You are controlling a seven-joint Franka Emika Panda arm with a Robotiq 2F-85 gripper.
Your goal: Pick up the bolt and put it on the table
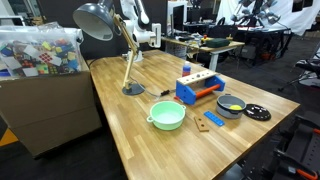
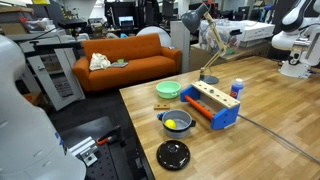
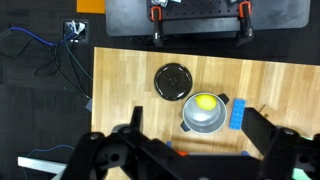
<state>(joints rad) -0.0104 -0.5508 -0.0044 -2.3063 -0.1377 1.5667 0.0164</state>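
The light-brown wooden table [image 1: 150,145] carries a blue toy toolbox [image 1: 197,88] with an orange part on its front. A small bolt-like piece [image 1: 185,71] stands on the toolbox's top at one end; it also shows in an exterior view [image 2: 237,88]. My gripper [image 3: 198,138] is open and empty, its fingers spread wide. It hangs high above the table, over the toolbox [image 3: 205,155], whose top is mostly hidden by the gripper body. In an exterior view the arm [image 1: 137,20] is at the edge of the table, near the toolbox.
A grey pot [image 3: 204,112] with a yellow object inside, a black lid [image 3: 173,80] and a blue brick [image 3: 237,114] lie near the table's edge. A green bowl [image 1: 167,115] and a desk lamp [image 1: 100,20] stand nearby. A cardboard box of items [image 1: 40,60] is beside the table.
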